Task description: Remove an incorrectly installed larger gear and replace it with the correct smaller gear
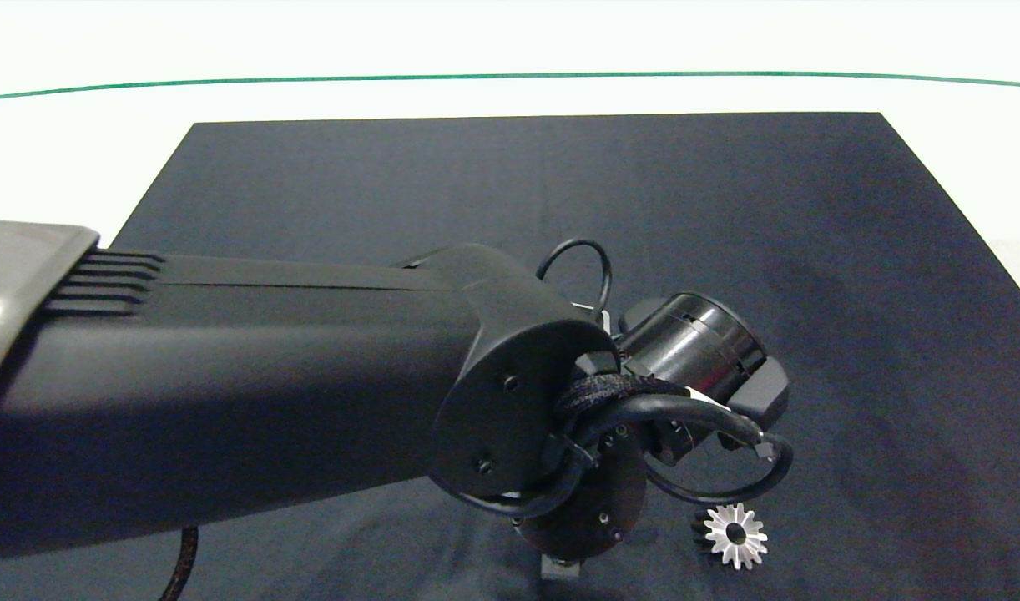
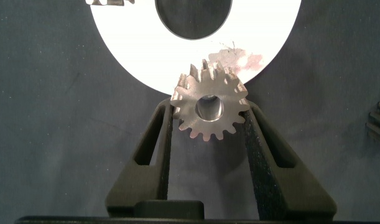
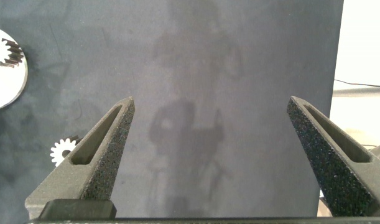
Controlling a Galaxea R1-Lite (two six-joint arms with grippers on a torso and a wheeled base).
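The dark mat (image 1: 510, 192) is covering most of the worktop. The left arm is reaching across it from the left. Left gripper (image 2: 209, 112) jaws are closing on the larger gear (image 2: 209, 107), holding it just at the rim of a white disc (image 2: 140, 56). Right gripper (image 3: 209, 118) is hanging above bare mat, jaws spread wide. Another gear (image 1: 734, 535) is lying on the mat near the front edge.
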